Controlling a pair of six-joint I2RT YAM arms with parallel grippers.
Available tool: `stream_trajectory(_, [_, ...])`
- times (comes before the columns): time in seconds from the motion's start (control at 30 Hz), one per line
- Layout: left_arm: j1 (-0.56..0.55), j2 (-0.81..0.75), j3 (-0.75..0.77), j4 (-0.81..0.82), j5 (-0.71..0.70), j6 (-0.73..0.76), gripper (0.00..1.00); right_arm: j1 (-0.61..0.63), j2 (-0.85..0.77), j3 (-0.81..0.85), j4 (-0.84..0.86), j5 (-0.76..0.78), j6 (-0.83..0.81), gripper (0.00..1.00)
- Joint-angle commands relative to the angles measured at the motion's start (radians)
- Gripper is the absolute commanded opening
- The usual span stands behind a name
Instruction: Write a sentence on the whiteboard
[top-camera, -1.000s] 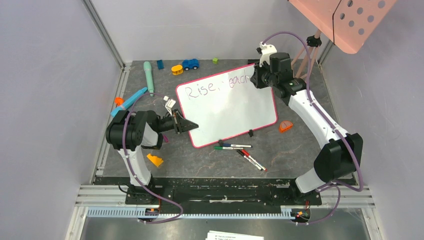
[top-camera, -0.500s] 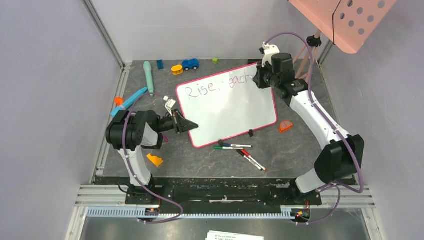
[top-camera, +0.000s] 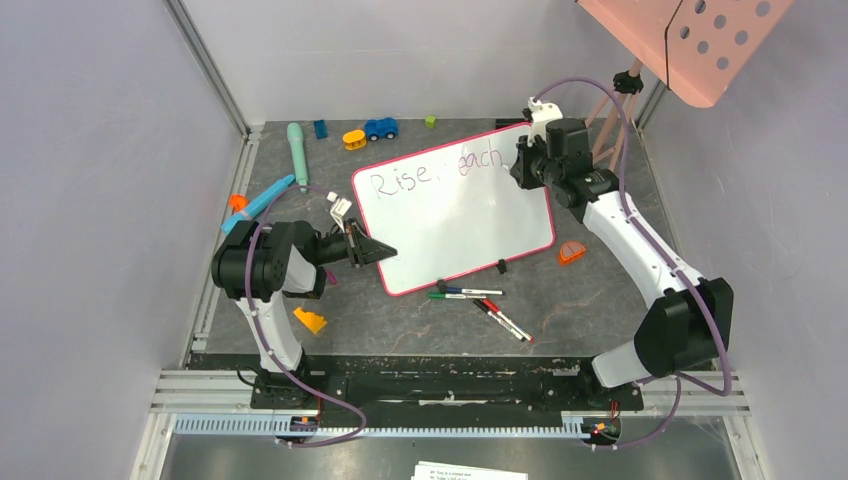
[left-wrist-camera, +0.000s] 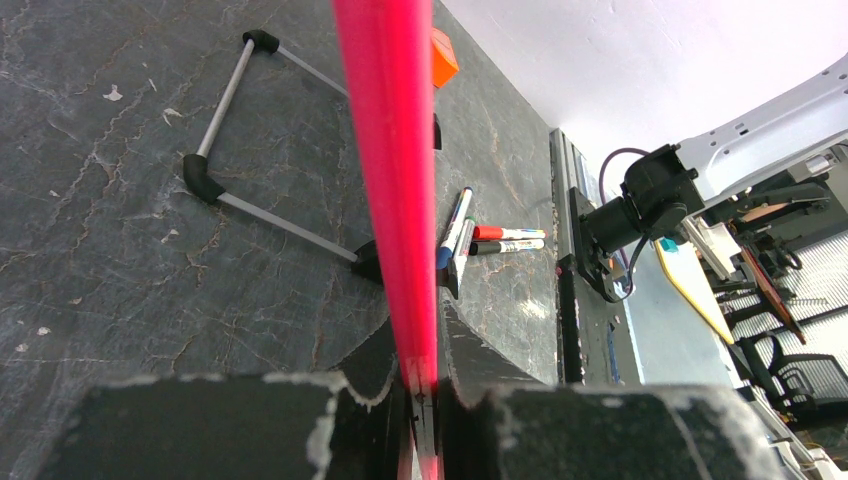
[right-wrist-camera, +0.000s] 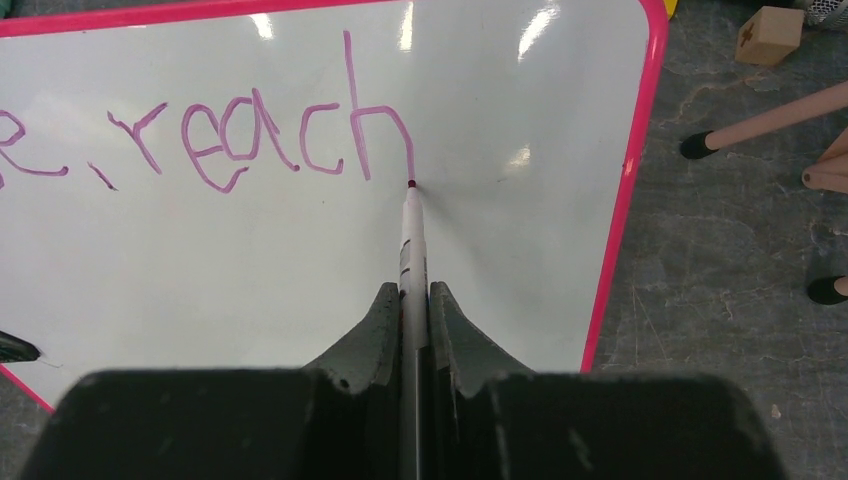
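while over the whiteboard (top-camera: 455, 225), right arm (top-camera: 625, 225) outstretched

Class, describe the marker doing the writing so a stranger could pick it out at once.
Start at the pink-rimmed whiteboard. Near its far right corner the right gripper pinches a marker, tip at the end of the purple writing. The other markers lie loose beside the board's near edge.

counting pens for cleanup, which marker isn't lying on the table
The marker clamped in the right gripper, its tip touching the whiteboard; the other markers lie loose on the table beside the board.
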Motion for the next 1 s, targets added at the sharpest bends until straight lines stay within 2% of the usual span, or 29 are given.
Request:
stream_trajectory(0.0, [-0.022,-0.001,-0.014,0.060,0.076,0.095,0.03,-0.006,-0.024,-0.020,0.002,0.011,0.015,0.00])
stream_trajectory(0.43, [-0.023,0.000,-0.014,0.060,0.075,0.093,0.03,0.001,-0.082,0.047,0.002,-0.030,0.011,0.00])
stream_trajectory(0.63, [-0.023,-0.001,-0.015,0.061,0.062,0.100,0.03,0.038,-0.166,-0.037,0.053,-0.049,0.002,0.00])
stream_trajectory(0.77, [-0.022,0.005,-0.018,0.060,0.042,0.111,0.03,0.114,-0.217,-0.135,0.126,-0.056,0.008,0.00])
stream_trajectory(0.97, [-0.022,0.014,-0.034,0.060,0.004,0.129,0.05,0.319,-0.220,-0.235,0.221,-0.014,0.008,0.00])
